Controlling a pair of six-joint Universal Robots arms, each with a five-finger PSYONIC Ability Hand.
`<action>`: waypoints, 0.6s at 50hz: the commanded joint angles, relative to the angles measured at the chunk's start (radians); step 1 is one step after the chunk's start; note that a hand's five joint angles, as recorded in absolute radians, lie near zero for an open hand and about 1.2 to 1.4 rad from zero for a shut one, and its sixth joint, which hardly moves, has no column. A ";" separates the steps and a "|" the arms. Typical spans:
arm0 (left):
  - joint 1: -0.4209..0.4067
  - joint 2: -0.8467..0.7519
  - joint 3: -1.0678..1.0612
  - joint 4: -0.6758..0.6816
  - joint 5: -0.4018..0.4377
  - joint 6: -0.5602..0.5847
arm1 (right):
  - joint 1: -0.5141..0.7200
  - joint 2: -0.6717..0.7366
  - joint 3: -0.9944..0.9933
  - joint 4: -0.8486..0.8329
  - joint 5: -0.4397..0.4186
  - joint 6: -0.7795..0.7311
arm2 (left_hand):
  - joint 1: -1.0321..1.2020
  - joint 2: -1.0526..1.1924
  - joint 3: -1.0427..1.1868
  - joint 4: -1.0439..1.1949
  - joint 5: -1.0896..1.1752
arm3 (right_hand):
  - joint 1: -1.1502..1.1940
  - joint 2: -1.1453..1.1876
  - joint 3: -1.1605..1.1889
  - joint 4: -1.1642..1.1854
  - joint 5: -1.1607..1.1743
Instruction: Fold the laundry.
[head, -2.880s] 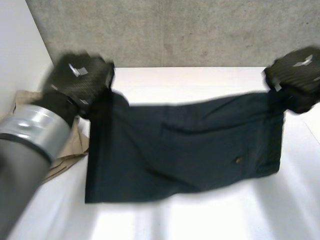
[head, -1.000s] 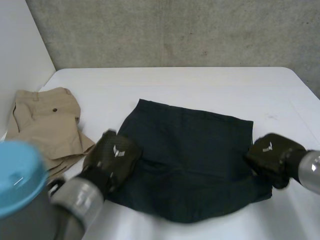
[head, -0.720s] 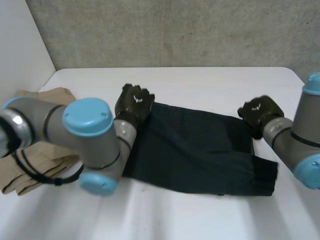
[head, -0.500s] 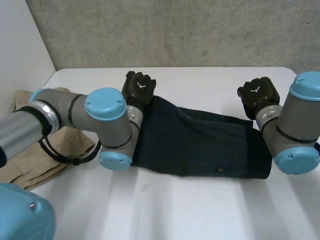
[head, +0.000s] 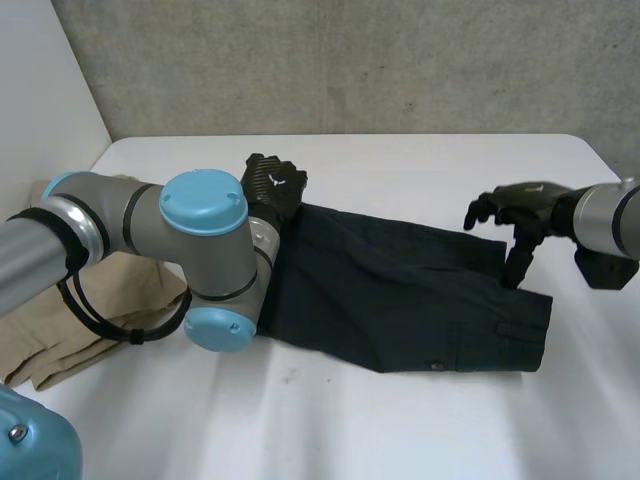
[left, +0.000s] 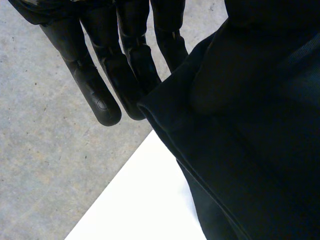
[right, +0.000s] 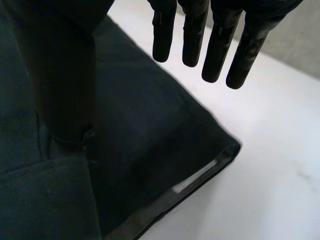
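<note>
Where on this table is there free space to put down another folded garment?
Free: the table strip on the robot's side of the dark shorts, and the far strip behind them between the left hand and right hand. Crowded: the left side, where the left arm crosses the beige shorts.

The dark shorts (head: 400, 290) are a plain, very deep navy, almost black, with no pattern; a thin pale strip (right: 195, 179) shows along one hem corner. The beige shorts (head: 40, 350) are a plain sandy tan. The table (head: 420, 160) is white and the concrete wall (head: 350, 60) a mottled grey. The left hand (head: 272, 186) and right hand (head: 520, 210) are black, and the left arm (head: 130, 225) is grey with light-blue caps (head: 204, 203).
</note>
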 joint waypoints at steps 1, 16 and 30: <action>0.001 -0.012 0.013 0.000 0.000 0.000 | 0.011 0.084 0.020 -0.010 0.020 -0.001 | 0.284 0.198 0.204 0.193 0.243 | 0.032 -0.029 -0.026 -0.004 0.000; -0.002 -0.018 0.045 -0.001 -0.005 0.007 | -0.001 -0.062 -0.018 0.024 0.008 0.037 | 0.284 0.198 0.204 0.193 0.243 | 0.029 -0.032 -0.029 -0.007 -0.003; 0.004 -0.019 0.065 -0.007 -0.005 0.007 | 0.002 -0.089 0.216 0.050 -0.012 0.054 | 0.284 0.198 0.204 0.193 0.243 | 0.026 -0.035 -0.032 -0.010 -0.006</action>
